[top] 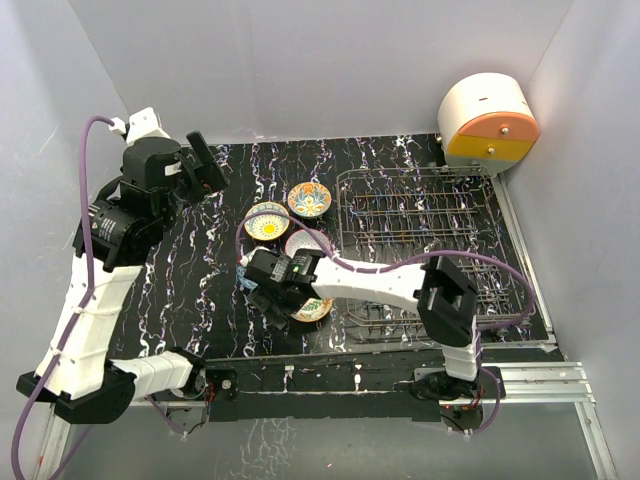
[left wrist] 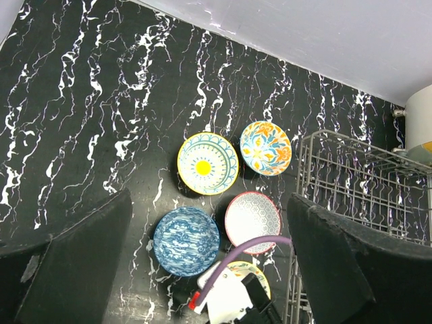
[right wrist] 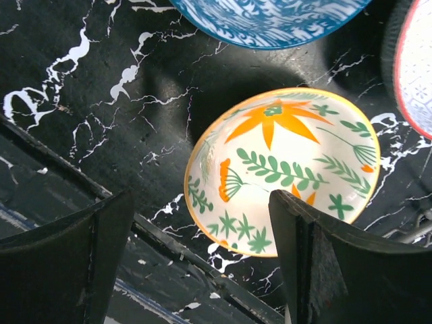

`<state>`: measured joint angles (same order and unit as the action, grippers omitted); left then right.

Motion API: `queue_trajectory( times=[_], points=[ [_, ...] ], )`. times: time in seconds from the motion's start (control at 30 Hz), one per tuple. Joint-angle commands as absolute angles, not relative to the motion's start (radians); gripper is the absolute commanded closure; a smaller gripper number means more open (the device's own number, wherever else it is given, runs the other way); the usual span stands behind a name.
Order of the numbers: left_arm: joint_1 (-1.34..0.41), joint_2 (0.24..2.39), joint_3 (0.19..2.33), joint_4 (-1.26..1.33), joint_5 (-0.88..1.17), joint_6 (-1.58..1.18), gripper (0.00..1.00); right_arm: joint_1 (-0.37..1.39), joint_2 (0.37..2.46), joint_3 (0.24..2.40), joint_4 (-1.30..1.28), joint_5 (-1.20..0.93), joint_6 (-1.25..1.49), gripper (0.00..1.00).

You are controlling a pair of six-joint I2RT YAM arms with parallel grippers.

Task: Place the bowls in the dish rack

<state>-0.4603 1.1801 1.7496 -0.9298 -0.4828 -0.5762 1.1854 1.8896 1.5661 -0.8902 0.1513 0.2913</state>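
Note:
Five bowls sit left of the dish rack. They are a yellow bowl, an orange floral bowl, a pink-rimmed bowl, a leaf-and-flower bowl and a blue bowl. In the top view the blue bowl is hidden under my right arm. My right gripper is open and empty. It hangs low over the near-left rim of the leaf-and-flower bowl, with one finger over the bowl. My left gripper is open and empty, high at the far left.
A round white-and-orange appliance stands at the back right behind the rack. The table's front edge runs just below the leaf-and-flower bowl. White walls close the back and sides. The rack holds no bowls.

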Motion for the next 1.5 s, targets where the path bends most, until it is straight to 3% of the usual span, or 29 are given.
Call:
queue_trajectory(
  times=[0.0, 0.47, 0.6, 0.7, 0.77, 1.17, 1.23, 1.33, 1.47],
  points=[
    [-0.463, 1.138, 1.742, -0.965, -0.515, -0.592, 0.04, 1.196, 1.91, 1.612, -0.859, 0.217, 0.299, 0.17],
    [-0.464, 1.083, 1.678, -0.968, -0.572, -0.603, 0.05, 1.231, 1.935, 1.505, -0.76, 0.261, 0.224, 0.31],
    [-0.463, 1.082, 1.668, -0.962, -0.572, -0.607, 0.05, 1.233, 1.923, 1.474, -0.734, 0.302, 0.217, 0.4],
    [-0.463, 1.086, 1.663, -0.959, -0.572, -0.608, 0.06, 1.233, 1.923, 1.458, -0.715, 0.298, 0.21, 0.59],
    [-0.463, 1.088, 1.661, -0.957, -0.572, -0.606, 0.06, 1.233, 1.934, 1.456, -0.714, 0.282, 0.207, 0.65],
    [-0.463, 1.071, 1.629, -0.963, -0.575, -0.619, 0.06, 1.234, 1.96, 1.418, -0.701, 0.29, 0.194, 0.64],
    [-0.463, 1.068, 1.624, -0.963, -0.577, -0.622, 0.06, 1.235, 1.958, 1.416, -0.701, 0.297, 0.192, 0.7],
    [-0.464, 1.067, 1.624, -0.965, -0.578, -0.623, 0.06, 1.235, 1.946, 1.428, -0.712, 0.295, 0.186, 0.9],
    [-0.463, 1.062, 1.629, -0.968, -0.587, -0.624, 0.06, 1.235, 1.924, 1.477, -0.757, 0.209, 0.155, 0.92]
  ],
)
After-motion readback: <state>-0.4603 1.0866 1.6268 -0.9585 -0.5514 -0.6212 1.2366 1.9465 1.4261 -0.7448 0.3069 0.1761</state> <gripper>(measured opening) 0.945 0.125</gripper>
